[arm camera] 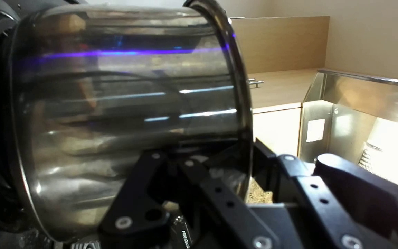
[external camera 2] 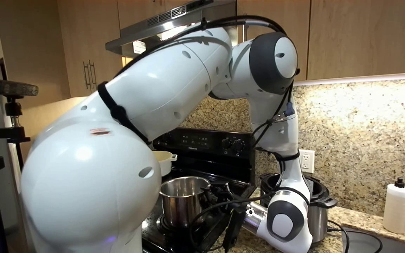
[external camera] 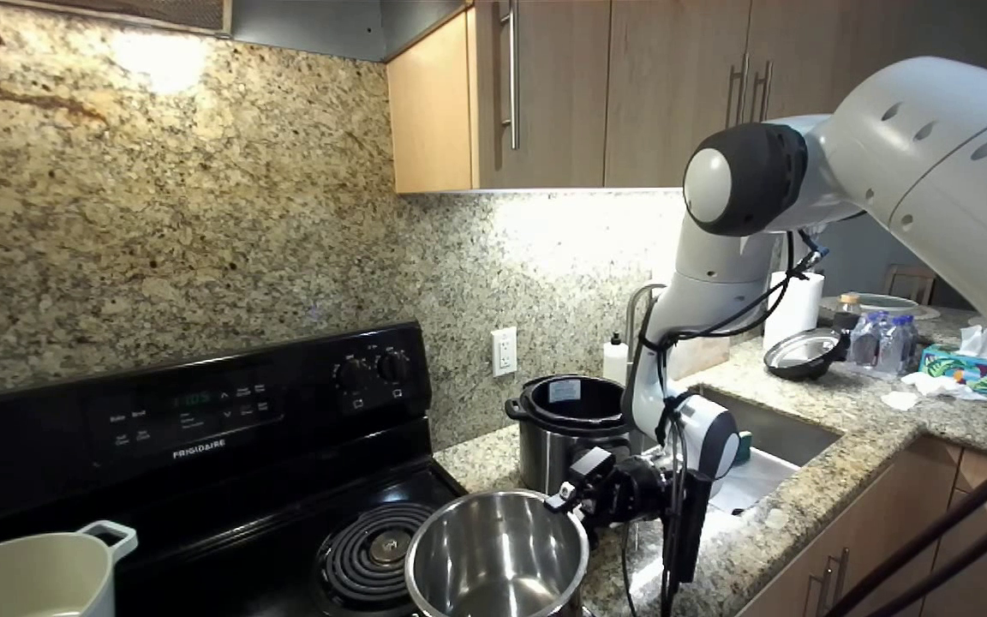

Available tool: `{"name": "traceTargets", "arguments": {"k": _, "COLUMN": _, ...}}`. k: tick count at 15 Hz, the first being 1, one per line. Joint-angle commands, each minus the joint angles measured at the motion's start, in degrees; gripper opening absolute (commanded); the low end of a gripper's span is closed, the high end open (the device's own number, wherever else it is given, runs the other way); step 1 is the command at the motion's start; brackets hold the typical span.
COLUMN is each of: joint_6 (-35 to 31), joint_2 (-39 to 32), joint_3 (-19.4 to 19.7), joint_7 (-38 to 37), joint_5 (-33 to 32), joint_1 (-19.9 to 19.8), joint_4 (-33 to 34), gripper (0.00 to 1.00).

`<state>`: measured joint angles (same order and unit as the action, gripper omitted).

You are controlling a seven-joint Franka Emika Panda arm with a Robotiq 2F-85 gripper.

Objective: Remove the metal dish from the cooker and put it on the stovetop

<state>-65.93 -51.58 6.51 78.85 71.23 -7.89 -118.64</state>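
The metal dish (external camera: 498,548) is a shiny, empty steel pot. It stands upright over a front burner of the black stovetop (external camera: 228,557); I cannot tell whether its base touches the coil. It also shows in an exterior view (external camera 2: 181,209) and fills much of the wrist view (arm camera: 126,103). My gripper (external camera: 569,507) is at the dish's rim on the cooker side, one finger reaching over inside the rim and one outside. In the wrist view the fingers (arm camera: 244,155) are close together with the rim between them. The cooker (external camera: 542,454) stands open on the counter, beside the stove.
A cream-white handled pot (external camera: 39,574) stands on the stovetop. A bare coil burner (external camera: 386,548) lies behind the dish. The raised back panel (external camera: 202,428) borders the stove. A sink (external camera: 759,480), a round lid (external camera: 802,353), bottles (external camera: 883,343) and a tissue box (external camera: 978,373) are farther along the counter.
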Motion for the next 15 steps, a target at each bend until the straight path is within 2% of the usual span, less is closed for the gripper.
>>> {"name": "traceTargets", "arguments": {"k": 1, "joint_6": 0.7, "joint_2": 0.0, "joint_3": -0.9, "joint_7": 2.1, "joint_5": -1.7, "joint_1": 0.9, "joint_4": 0.2, "gripper": 0.04}}
{"name": "traceTargets", "arguments": {"k": 15, "joint_6": -0.1, "joint_2": 2.5, "joint_3": -2.3, "joint_7": 3.7, "joint_5": -8.6, "joint_1": 2.4, "joint_4": -0.2, "gripper": 0.04}}
